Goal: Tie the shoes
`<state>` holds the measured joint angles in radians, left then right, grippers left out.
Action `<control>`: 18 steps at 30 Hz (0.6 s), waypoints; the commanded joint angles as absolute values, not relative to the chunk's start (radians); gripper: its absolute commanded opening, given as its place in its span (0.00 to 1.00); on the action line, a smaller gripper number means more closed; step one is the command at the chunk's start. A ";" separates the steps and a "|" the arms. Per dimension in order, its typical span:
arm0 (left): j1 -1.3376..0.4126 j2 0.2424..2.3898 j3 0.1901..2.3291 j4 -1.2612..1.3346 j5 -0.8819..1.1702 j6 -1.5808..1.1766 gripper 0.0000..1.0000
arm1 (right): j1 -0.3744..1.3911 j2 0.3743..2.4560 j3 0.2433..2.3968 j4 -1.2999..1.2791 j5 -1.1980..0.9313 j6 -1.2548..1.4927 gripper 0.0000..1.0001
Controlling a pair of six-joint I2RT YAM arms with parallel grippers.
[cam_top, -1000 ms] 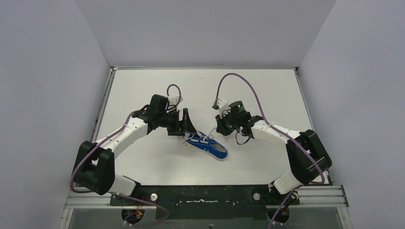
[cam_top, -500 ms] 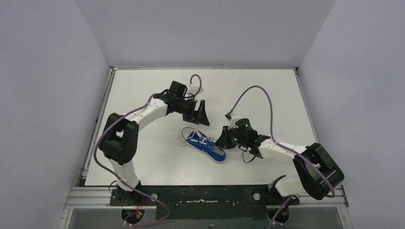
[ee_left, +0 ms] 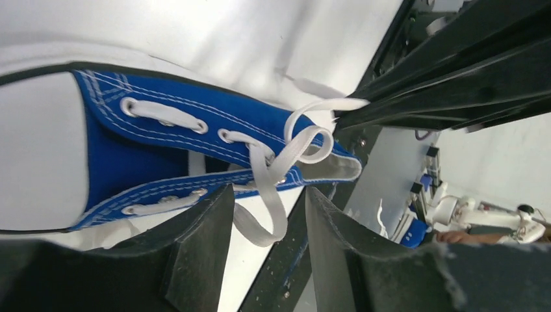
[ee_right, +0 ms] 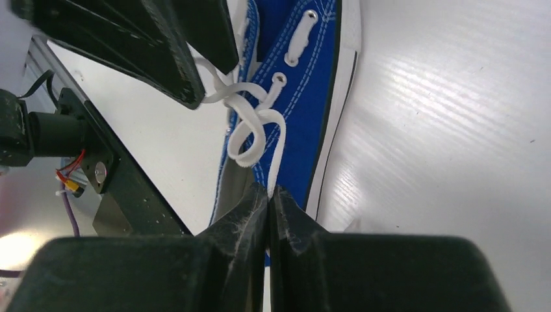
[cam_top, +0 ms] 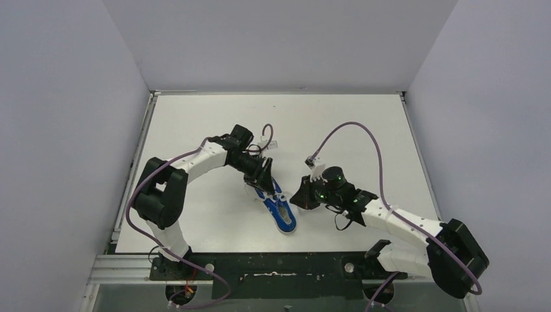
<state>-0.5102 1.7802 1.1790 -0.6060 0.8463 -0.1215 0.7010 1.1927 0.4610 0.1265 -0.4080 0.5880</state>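
Observation:
The blue sneaker (cam_top: 281, 212) lies mid-table, its grey-insoled opening toward the near edge. My left gripper (cam_top: 262, 177) is over its far end. In the left wrist view the left gripper (ee_left: 269, 208) is open over the shoe (ee_left: 156, 136). A loose loop of the white laces (ee_left: 302, 140) hangs between its fingers, ungripped. My right gripper (cam_top: 299, 198) is just right of the shoe. In the right wrist view the right gripper (ee_right: 269, 192) is shut on a lace end running from the half-knotted laces (ee_right: 250, 130) on the shoe (ee_right: 318, 91). The left fingers (ee_right: 162, 52) show there too.
The white table (cam_top: 195, 214) is walled by grey panels on three sides. A black and metal rail (cam_top: 279, 268) with the arm bases runs along the near edge. Purple cables (cam_top: 351, 127) arch above both wrists.
The shoe has swung round so its opening points at the near edge. My left gripper came down from the far side onto the shoe. My right gripper shifted nearer, still beside the shoe.

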 commanded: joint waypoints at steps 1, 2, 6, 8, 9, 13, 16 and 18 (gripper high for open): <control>-0.522 1.710 1.166 -0.631 0.943 -0.078 0.40 | 0.676 1.046 0.604 -0.115 -0.410 0.356 0.00; -0.522 1.702 1.162 -0.632 0.949 -0.080 0.40 | 0.670 1.038 0.626 -0.140 -0.442 0.309 0.00; -0.529 1.699 1.153 -0.641 0.945 -0.078 0.41 | 0.668 1.085 0.720 -0.199 -0.639 0.108 0.00; -0.524 1.703 1.144 -0.651 0.945 -0.075 0.45 | 0.667 1.133 0.791 -0.268 -0.673 0.017 0.00; -0.519 1.699 1.133 -0.647 0.945 -0.080 0.48 | 0.667 1.158 0.824 -0.290 -0.685 -0.014 0.00; -0.507 1.657 1.036 -0.538 0.946 -0.131 0.65 | 0.665 1.211 0.924 -0.346 -0.722 -0.082 0.00; -0.509 1.637 0.967 -0.417 0.973 -0.181 0.67 | 0.661 1.220 0.964 -0.352 -0.763 -0.093 0.00; -0.511 1.638 0.934 -0.340 0.989 -0.216 0.67 | 0.657 1.226 0.988 -0.352 -0.781 -0.090 0.00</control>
<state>-0.5121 1.6897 0.9733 -0.5320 0.9165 -0.1543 0.6670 1.2289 0.9085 -0.3405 -0.7002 -0.0254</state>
